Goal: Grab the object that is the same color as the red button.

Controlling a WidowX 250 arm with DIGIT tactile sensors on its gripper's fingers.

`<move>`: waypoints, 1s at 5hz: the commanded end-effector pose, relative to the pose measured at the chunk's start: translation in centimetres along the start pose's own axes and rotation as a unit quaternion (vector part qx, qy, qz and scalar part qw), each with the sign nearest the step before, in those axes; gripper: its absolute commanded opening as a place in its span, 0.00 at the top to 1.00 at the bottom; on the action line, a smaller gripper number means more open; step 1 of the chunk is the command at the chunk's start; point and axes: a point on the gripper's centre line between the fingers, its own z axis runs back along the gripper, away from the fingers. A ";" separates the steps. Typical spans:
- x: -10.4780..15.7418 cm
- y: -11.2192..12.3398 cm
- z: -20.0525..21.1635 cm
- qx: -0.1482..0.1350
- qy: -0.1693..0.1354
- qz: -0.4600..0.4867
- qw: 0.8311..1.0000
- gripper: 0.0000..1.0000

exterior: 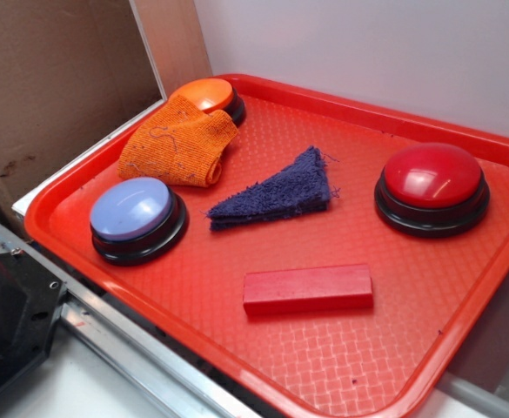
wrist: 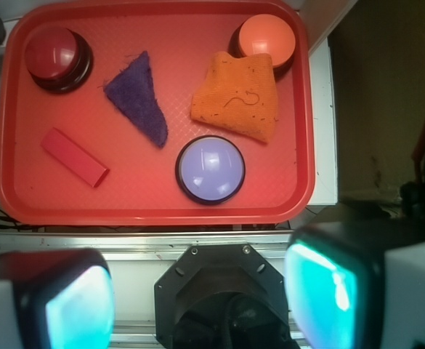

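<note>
Red tray [wrist: 154, 207] carries all items. Fingers [wrist: 78, 309] spread wide and released, holding and touching nothing, poised above and off the tray's near edge in the wrist view. Red button [exterior: 432, 187] sits near one tray corner, glossy dome on black base. Red block [exterior: 308, 288], flat, long, matte, lies free on the tray just beside the button, apart from the purple cloth [exterior: 280, 193].
</note>
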 end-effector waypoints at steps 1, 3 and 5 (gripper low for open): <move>0.0 0.0 0.0 0.000 0.000 0.000 1.000 0.00; 6.9 -0.9 -0.4 -0.011 0.006 -0.069 0.998 0.00; 8.4 -9.0 -2.3 -0.031 0.023 -0.204 0.978 0.00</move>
